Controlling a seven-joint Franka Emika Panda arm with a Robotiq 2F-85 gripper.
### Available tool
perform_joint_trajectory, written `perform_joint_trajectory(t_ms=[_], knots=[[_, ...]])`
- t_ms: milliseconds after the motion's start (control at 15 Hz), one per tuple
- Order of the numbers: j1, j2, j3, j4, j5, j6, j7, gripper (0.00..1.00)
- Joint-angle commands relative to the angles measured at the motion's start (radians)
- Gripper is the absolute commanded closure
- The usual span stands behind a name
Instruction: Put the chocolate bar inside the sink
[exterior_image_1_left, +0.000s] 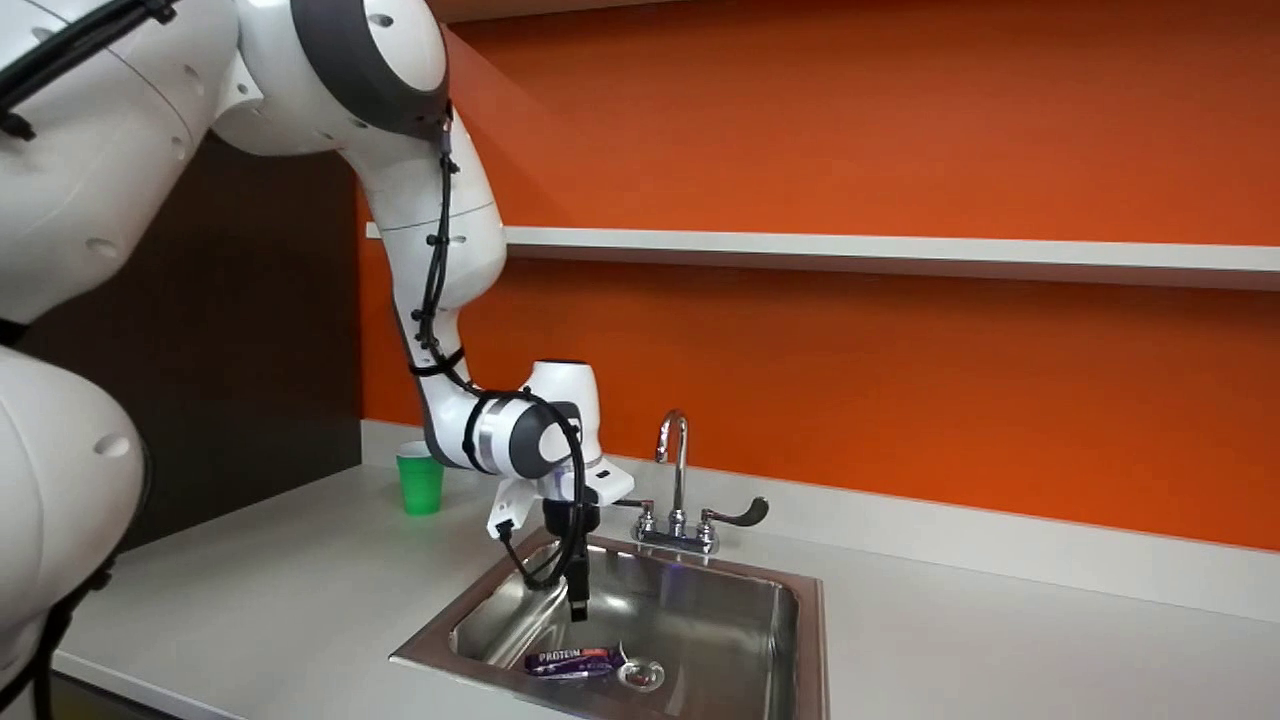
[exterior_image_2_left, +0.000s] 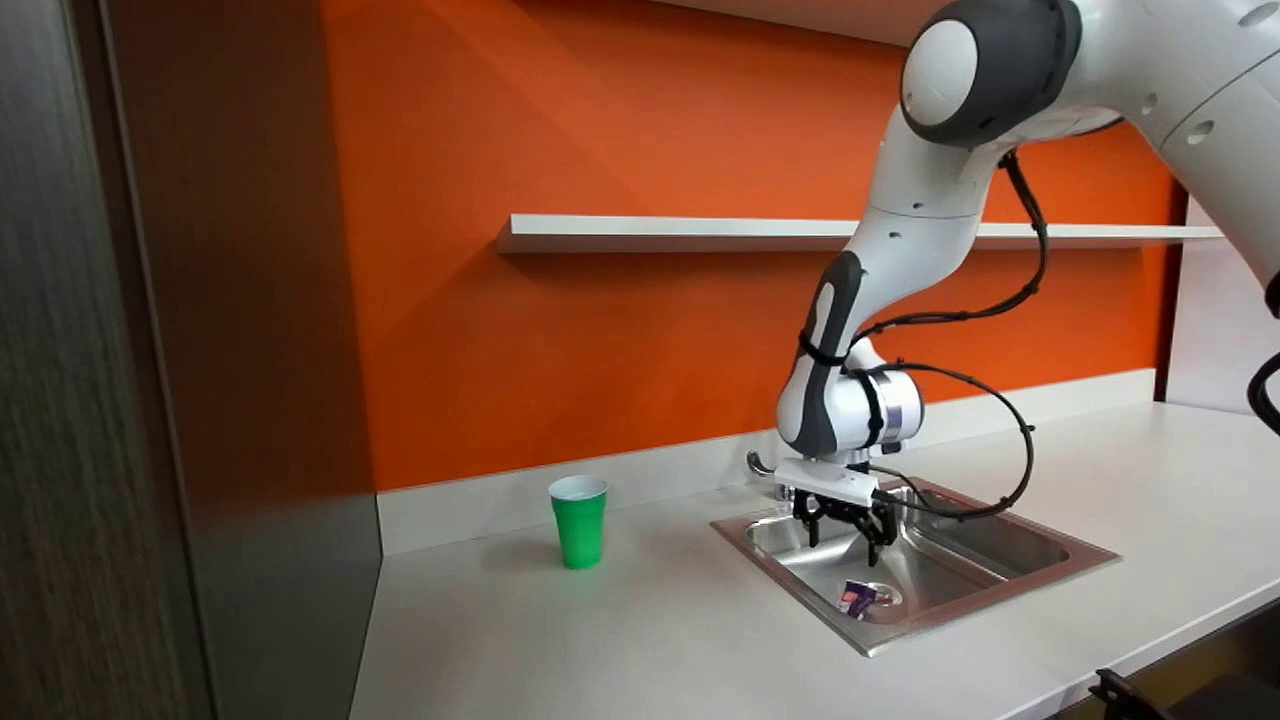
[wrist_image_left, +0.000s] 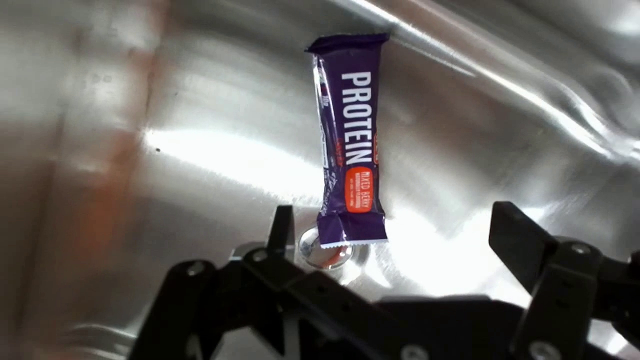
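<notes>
The chocolate bar, in a dark purple wrapper marked PROTEIN, lies flat on the sink floor beside the drain, in both exterior views (exterior_image_1_left: 573, 662) (exterior_image_2_left: 857, 598) and the wrist view (wrist_image_left: 355, 140). In the wrist view its near end overlaps the drain's edge. The steel sink shows its rim in both exterior views (exterior_image_1_left: 812, 640) (exterior_image_2_left: 1000, 604) and its bare floor in the wrist view (wrist_image_left: 225, 100). My gripper (wrist_image_left: 394, 220) is open and empty. It hangs above the basin, apart from the bar, with its fingertips pointing down, in both exterior views (exterior_image_1_left: 578, 600) (exterior_image_2_left: 843, 550).
A chrome faucet (exterior_image_1_left: 678, 480) with two handles stands behind the sink. A green cup (exterior_image_1_left: 419, 480) (exterior_image_2_left: 579, 525) stands on the pale counter near the dark side panel (exterior_image_2_left: 250, 350). A white shelf (exterior_image_1_left: 900, 250) (exterior_image_2_left: 680, 232) runs along the orange wall.
</notes>
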Motion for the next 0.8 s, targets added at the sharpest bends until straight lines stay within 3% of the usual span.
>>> perform_joint_trajectory(t_ms=[0, 467, 733], knots=[[0.030, -0.167, -0.014, -0.142, -0.050, -0.009, -0.052, 0.00], [0.073, -0.457, -0.008, -0.363, -0.272, -0.065, -0.115, 0.00], [0.041, -0.625, 0.079, -0.467, -0.413, -0.174, -0.121, 0.00]])
